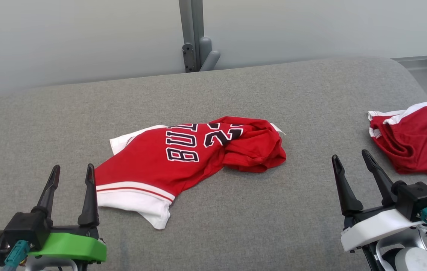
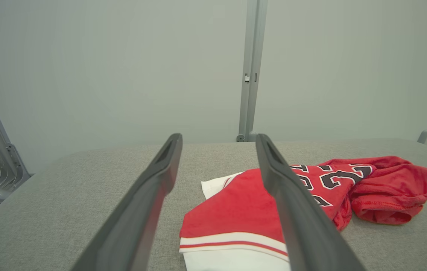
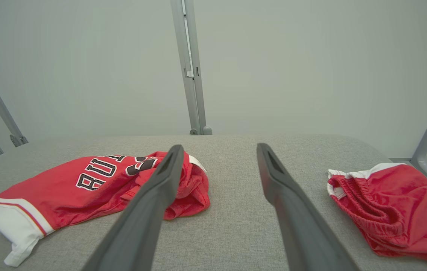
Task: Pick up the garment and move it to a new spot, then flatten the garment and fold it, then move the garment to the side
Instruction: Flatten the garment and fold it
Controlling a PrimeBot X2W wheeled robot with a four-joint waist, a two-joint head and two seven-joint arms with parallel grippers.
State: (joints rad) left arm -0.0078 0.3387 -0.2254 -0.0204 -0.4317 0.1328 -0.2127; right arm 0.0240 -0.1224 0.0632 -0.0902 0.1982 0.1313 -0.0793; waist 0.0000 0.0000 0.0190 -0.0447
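The garment (image 1: 183, 158) is a red jersey with black-and-white lettering and a white hem, lying half crumpled in the middle of the grey padded table (image 1: 236, 226); its right end is bunched into a heap. My left gripper (image 1: 73, 167) stands open at the lower left, its right fingertip just short of the jersey's white-striped hem, nothing between its fingers. In the left wrist view the garment (image 2: 236, 210) lies ahead and right of the open left gripper (image 2: 219, 136). My right gripper (image 1: 350, 154) is open and empty at the lower right, apart from the garment (image 3: 66, 188), which lies left of the right gripper (image 3: 219, 146).
A second red piece of clothing (image 1: 416, 139) with white trim lies crumpled at the table's right edge, just right of my right gripper, also in the right wrist view (image 3: 397, 203). A grey metal post (image 1: 192, 37) rises behind the table's far edge against a pale wall.
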